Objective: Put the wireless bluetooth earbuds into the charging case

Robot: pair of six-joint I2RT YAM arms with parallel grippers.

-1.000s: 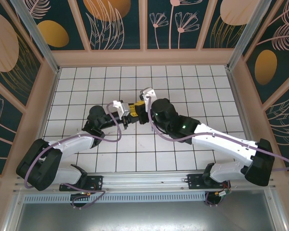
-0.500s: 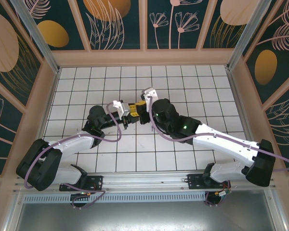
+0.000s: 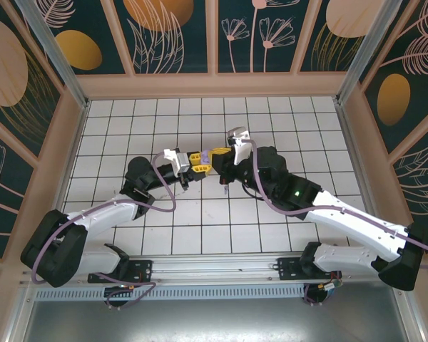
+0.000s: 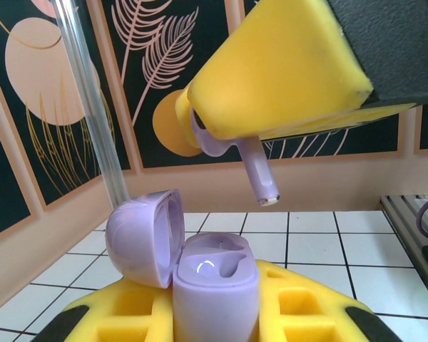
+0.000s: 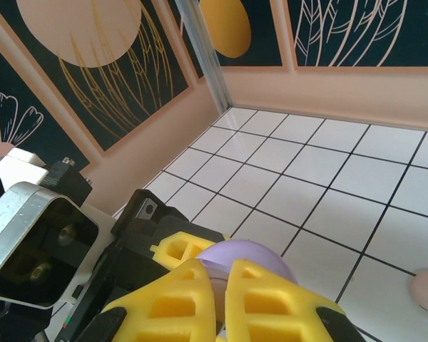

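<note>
Evidently light, hard and slick, the bud (image 4: pixel 253 167) is pinched by its head in the right claw (image 5: pixel 221 298), stem over the case (image 4: pixel 215 281) clamped in the left claw (image 4: pixel 214 322).

Earbud (image 4: pixel 260 174) hangs above the case (image 4: pixel 214 292) — lid (image 4: pixel 144 239) at its left.

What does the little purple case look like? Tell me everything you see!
The charging case is small, rounded and lilac, shiny like smooth plastic. It stands upright with its hinged lid flipped open to the left, showing shaped hollows on top. The left pincer grips its sides between yellow foam pads. A lilac earbud hangs just above it, not touching.
</note>
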